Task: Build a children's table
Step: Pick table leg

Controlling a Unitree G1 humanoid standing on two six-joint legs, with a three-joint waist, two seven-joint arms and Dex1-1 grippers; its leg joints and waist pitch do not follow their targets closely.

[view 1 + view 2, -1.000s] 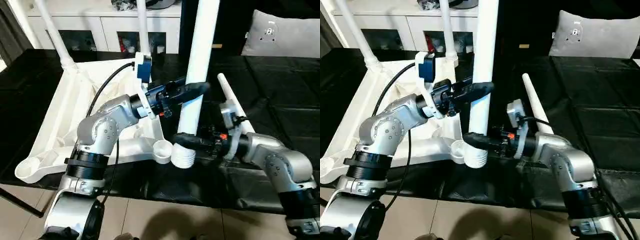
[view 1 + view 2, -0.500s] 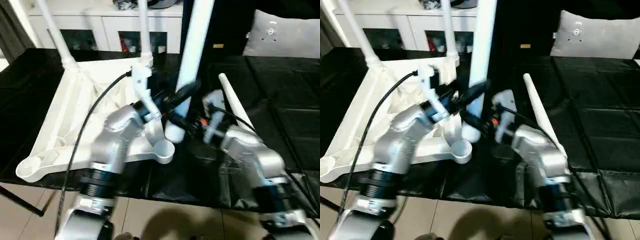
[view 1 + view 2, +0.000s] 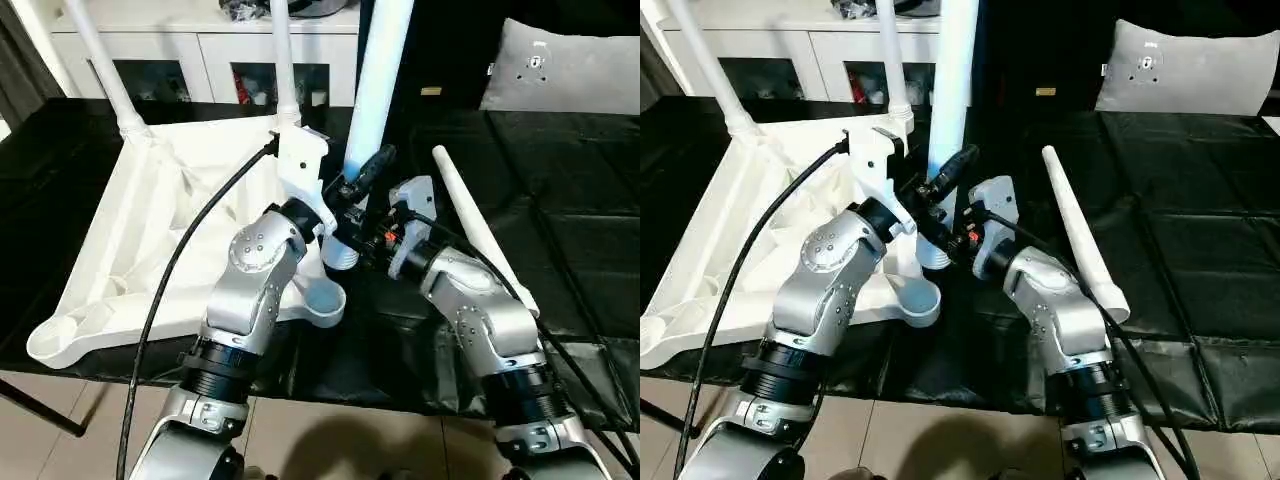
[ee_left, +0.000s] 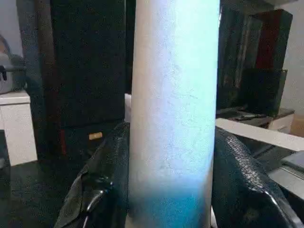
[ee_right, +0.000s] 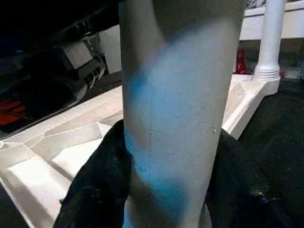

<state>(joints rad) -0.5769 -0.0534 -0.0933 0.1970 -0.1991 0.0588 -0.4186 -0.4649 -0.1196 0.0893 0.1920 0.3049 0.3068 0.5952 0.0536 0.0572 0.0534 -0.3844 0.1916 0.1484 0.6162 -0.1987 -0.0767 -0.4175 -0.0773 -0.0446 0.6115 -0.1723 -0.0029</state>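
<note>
Left gripper [image 4: 166,190] and right gripper [image 5: 166,190] both clamp the upright leg [image 3: 372,110], jaws half-spread. Wrist views show fingers [image 4: 99,180] hugging it; the eye views add the loose leg [image 3: 478,225] on the surface [image 3: 580,200].

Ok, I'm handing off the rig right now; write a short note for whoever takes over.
Left gripper: shut on the upright leg, higher up.
Right gripper: shut on the same leg, near its threaded lower end.
Table top: upside down on the black-covered table, ribbed underside up.
Done: two legs stand in the far corner sockets.
In progress: the held leg's lower end hangs just beyond the near right socket, not seated.
Left: seat this leg, then fit the spare leg lying on the right into the near left socket.
</note>
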